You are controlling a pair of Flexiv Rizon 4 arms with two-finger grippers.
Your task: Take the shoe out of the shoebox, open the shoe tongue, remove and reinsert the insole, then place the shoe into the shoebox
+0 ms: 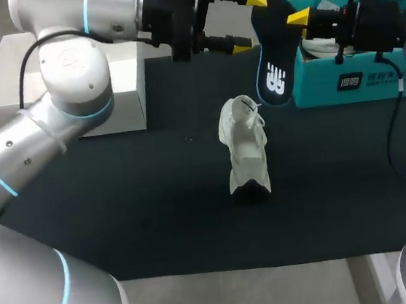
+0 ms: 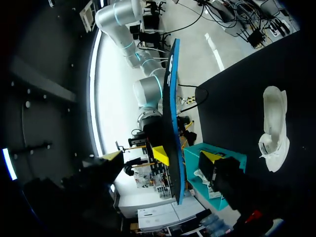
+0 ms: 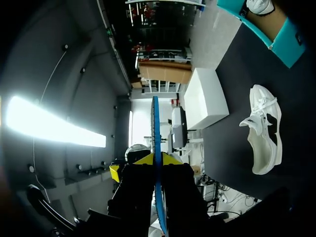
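The head camera sits high behind the robot, looking steeply down on the dark surface, with the arms entering at the frame's left and right. Each wrist camera rides close behind its own end effector, left and right, facing the insole edge-on. All three views share the white shoe.

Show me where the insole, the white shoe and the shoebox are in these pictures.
insole (image 1: 275,78): head view, on its white logo.
white shoe (image 1: 246,147): head view, on the middle of its upper.
shoebox (image 1: 316,80): head view, on its teal front wall.
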